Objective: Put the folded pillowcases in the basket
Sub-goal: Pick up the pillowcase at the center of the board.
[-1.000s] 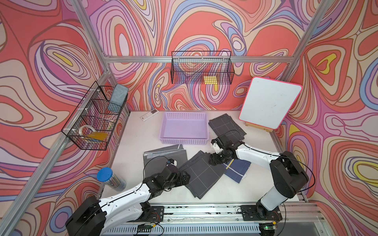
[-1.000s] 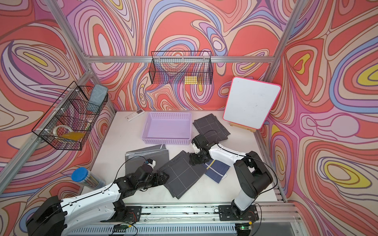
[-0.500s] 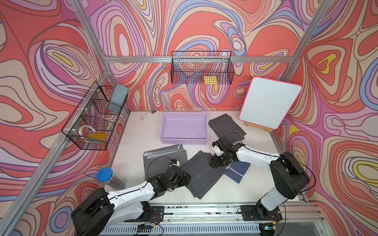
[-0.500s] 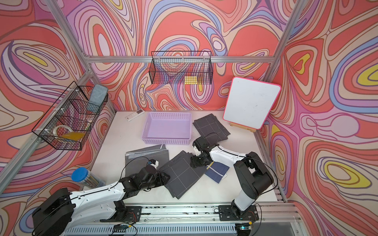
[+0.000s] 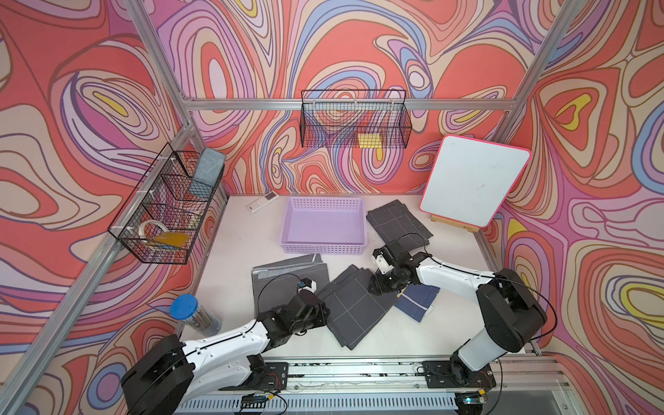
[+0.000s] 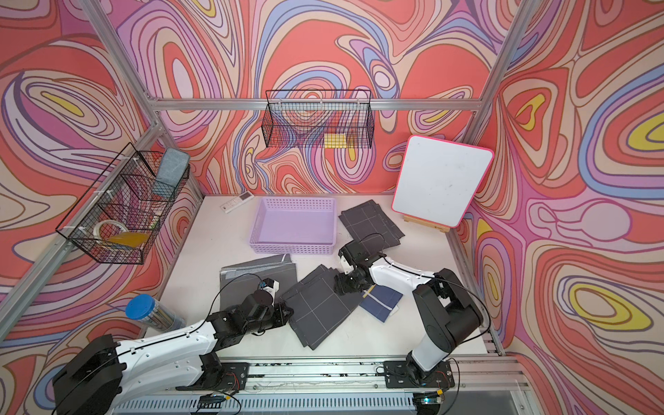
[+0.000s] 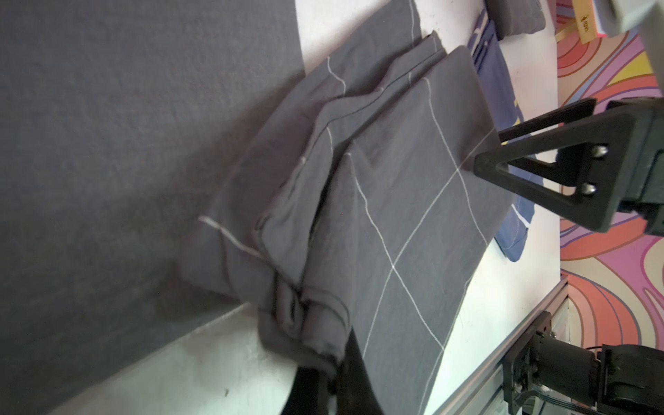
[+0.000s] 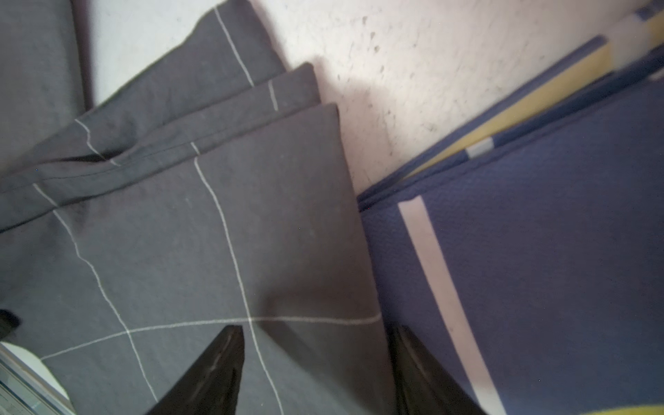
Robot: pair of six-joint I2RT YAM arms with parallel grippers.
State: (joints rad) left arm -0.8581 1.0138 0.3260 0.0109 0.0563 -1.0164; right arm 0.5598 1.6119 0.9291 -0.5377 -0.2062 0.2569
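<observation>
The folded pillowcase (image 5: 354, 307) is dark grey with thin white grid lines and lies at the table's front middle in both top views (image 6: 319, 309). My left gripper (image 5: 325, 312) is shut on its bunched left edge, and the left wrist view shows the cloth (image 7: 395, 187) pinched between the black fingers at the gripper (image 7: 332, 363). My right gripper (image 5: 375, 285) stands open over the pillowcase's right edge. In the right wrist view the gripper (image 8: 316, 345) straddles that edge of the cloth (image 8: 201, 230). The lilac basket (image 5: 323, 248) stands empty behind the pillowcase.
A blue striped cloth (image 5: 418, 301) lies against the pillowcase's right side. A grey mat (image 5: 284, 280) is at its left and another grid-patterned dark cloth (image 5: 399, 222) right of the basket. A whiteboard (image 5: 474, 183), a blue-lidded jar (image 5: 194, 316), a remote (image 5: 262, 203) and black wire baskets (image 5: 169, 208) ring the table.
My left gripper has closed on the pillowcase's left edge. My right gripper has slid a little forward over the right edge, its jaws still apart.
</observation>
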